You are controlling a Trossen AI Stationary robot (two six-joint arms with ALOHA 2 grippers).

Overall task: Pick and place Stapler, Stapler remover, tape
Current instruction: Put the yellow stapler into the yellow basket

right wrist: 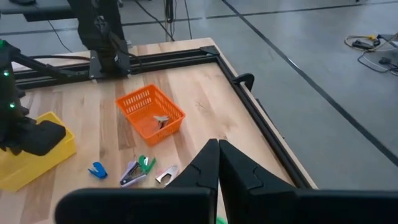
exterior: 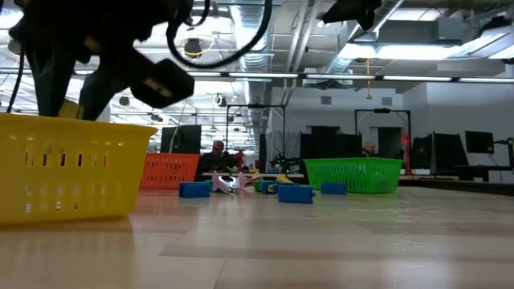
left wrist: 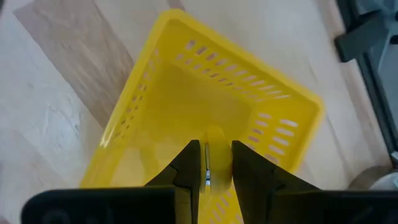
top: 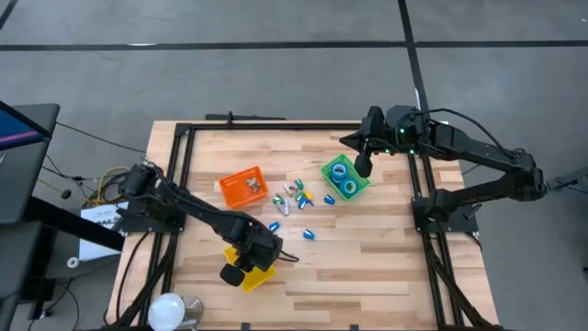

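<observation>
My left gripper (top: 241, 267) hangs over the yellow bin (left wrist: 186, 93) at the table's near left, shut on a small yellow stapler (left wrist: 214, 140) with a metal strip. My right gripper (right wrist: 217, 149) is shut and holds nothing; it hovers above the green bin (top: 344, 177), in which two blue tape rolls (top: 341, 171) lie. The orange bin (right wrist: 151, 112) holds a staple remover (right wrist: 160, 119). Blue staplers (top: 274, 226), a green one (right wrist: 146, 163) and staple removers (top: 285, 204) lie loose on the table's middle. My left gripper pinches the yellow stapler between its two fingers (left wrist: 189, 165), which come from above and point steeply down into the yellow bin. The stapler's end (left wrist: 214, 134) sticks out past the fingertips. Whether it touches the bin's floor, I cannot tell.
Black frame rails (top: 179, 175) run along the table's left, right and far edges. A white bulb and a metal can (top: 175, 311) stand at the near left corner. There is bare wood (top: 367, 276) at the near right. People sit in the room behind (exterior: 217, 149).
</observation>
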